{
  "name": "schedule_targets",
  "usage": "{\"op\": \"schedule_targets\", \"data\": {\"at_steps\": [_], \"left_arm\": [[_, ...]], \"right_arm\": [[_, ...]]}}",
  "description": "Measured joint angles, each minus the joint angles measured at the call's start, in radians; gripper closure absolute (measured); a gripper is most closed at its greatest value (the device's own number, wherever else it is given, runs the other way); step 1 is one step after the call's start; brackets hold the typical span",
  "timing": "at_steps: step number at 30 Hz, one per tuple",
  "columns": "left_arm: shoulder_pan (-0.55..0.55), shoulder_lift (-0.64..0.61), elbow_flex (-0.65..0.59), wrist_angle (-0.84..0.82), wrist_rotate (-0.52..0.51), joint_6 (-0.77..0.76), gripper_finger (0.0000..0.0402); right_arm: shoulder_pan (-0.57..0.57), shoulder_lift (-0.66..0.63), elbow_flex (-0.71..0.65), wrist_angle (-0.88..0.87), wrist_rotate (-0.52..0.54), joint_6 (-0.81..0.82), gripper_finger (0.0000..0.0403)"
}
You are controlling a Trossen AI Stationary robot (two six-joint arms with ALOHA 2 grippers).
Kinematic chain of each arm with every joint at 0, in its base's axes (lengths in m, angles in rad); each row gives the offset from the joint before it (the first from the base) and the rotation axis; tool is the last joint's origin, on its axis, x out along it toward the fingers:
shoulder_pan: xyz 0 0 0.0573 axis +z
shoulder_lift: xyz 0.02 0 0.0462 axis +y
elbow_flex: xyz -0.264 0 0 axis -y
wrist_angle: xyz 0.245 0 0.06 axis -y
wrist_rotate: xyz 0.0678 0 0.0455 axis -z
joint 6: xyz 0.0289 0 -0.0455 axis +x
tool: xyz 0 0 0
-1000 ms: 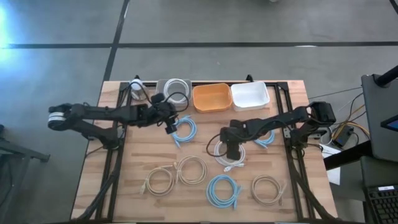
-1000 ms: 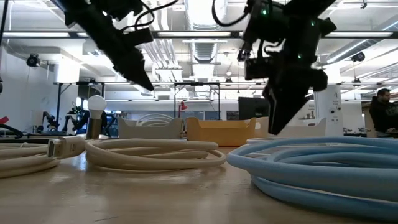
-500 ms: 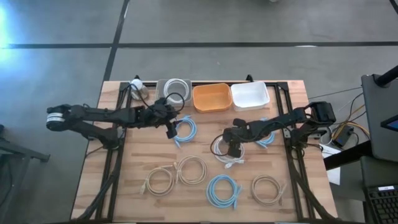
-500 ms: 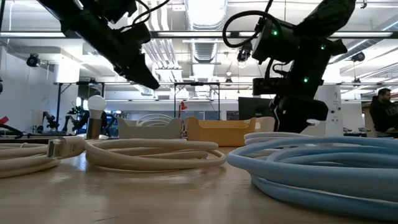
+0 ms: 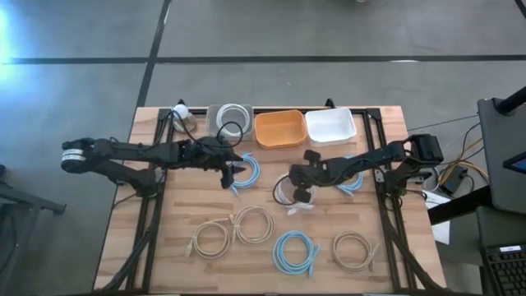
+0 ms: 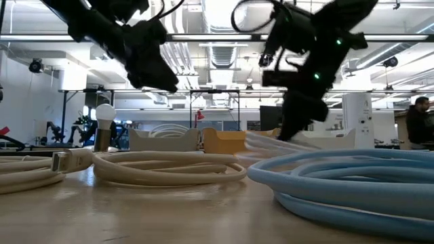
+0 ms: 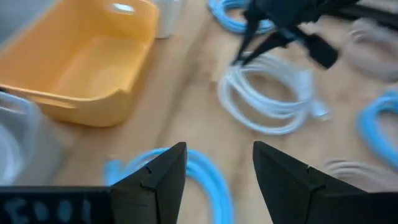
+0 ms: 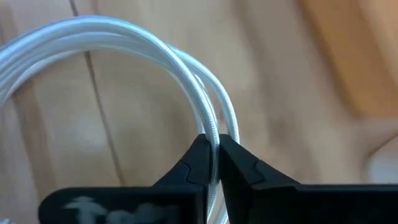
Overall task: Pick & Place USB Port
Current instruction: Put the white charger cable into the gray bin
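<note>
A white coiled cable (image 5: 289,204) lies on the wooden table (image 5: 189,205) right of centre. My right gripper (image 5: 301,194) is shut on it. A light-blue coiled cable (image 5: 246,171) lies left of centre. High above it my left gripper (image 5: 236,170) hovers part open. At the far edge stand a grey bin (image 5: 233,115) holding a white coil, an orange bin (image 5: 278,129) and a white bin (image 5: 330,126). My right gripper pinches a few strands of the white cable's coil (image 8: 208,121) between its two fingers, at the coil's far-right side. The fingers slant down from the table's right. The gripped strands (image 6: 271,145) rise off the table; the rest of the coil still lies on it.
More coils lie near the front: two beige (image 5: 209,238) (image 5: 255,224), a blue one (image 5: 294,251) and another beige (image 5: 353,249). A blue coil (image 5: 349,182) lies under the right arm. A white bulb-like object (image 5: 179,111) stands at the far left.
My right gripper has come down on the white coil and shut on its strands. It has also tipped and moved a little toward the table's far edge. My left gripper has shifted slightly right, over the blue coil, staying part open.
</note>
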Motion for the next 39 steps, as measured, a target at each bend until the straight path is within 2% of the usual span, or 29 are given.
{"op": "schedule_targets", "data": {"at_steps": [6,12,18,31,39], "left_arm": [[-0.003,0.008,-0.002,0.049,0.029,-0.126,0.0206],[-0.008,0.054,-0.044,0.226,0.030,-0.169,0.0206],[-0.008,0.066,-0.049,0.235,0.036,-0.194,0.0206],[-0.008,0.066,-0.049,0.241,0.103,-0.211,0.0207],[-0.008,0.066,-0.049,0.306,0.129,-0.210,0.0207]], "right_arm": [[0.014,0.000,0.109,0.051,0.226,-0.110,0.0388],[0.015,0.000,0.167,0.211,0.248,-0.247,0.0389],[0.015,0.000,0.191,0.243,0.371,-0.319,0.0389],[0.022,0.000,0.190,0.247,0.376,-0.344,0.0390],[0.021,0.000,0.190,0.353,0.372,-0.347,0.0390]]}}
